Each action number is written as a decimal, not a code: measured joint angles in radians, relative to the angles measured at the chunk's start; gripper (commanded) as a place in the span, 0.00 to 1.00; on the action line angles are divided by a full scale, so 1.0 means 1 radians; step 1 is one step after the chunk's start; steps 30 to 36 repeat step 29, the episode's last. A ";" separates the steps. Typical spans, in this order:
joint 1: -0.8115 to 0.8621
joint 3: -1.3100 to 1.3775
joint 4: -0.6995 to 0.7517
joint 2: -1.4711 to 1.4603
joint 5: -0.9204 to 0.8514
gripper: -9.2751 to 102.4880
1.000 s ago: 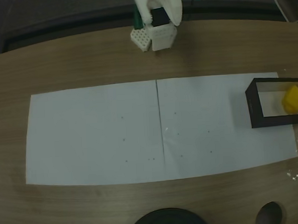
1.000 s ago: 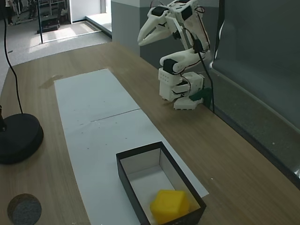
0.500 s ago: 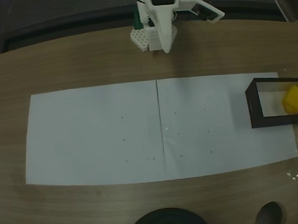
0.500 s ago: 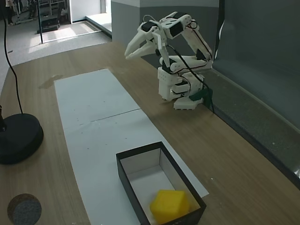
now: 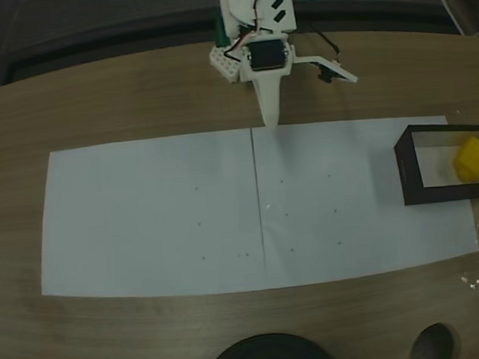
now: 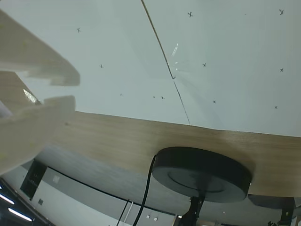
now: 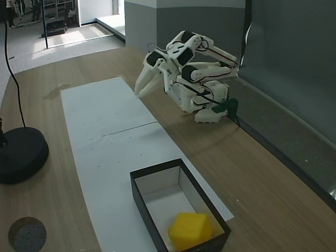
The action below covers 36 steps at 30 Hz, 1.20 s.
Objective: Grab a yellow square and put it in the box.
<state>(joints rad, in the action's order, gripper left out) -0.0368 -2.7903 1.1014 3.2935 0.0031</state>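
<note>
My white two-finger gripper (image 7: 139,92) hangs empty, its fingers a narrow gap apart, tips just above the near edge of the white paper sheet (image 5: 161,216) on the wooden table (image 5: 99,98). Well off to one side, the small bright yellow rounded block (image 7: 190,229) lies inside the black-walled, white-lined open box (image 7: 157,220), at its far end.

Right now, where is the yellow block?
The yellow block sits inside the box, at its near end in this fixed view. In the other fixed view the block is at the table's far right edge.
</note>
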 measured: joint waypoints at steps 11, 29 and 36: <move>0.000 -0.179 -0.002 -0.005 0.025 0.08; -0.008 -0.219 0.110 -0.002 0.025 0.08; -0.008 -0.219 0.110 -0.002 0.025 0.08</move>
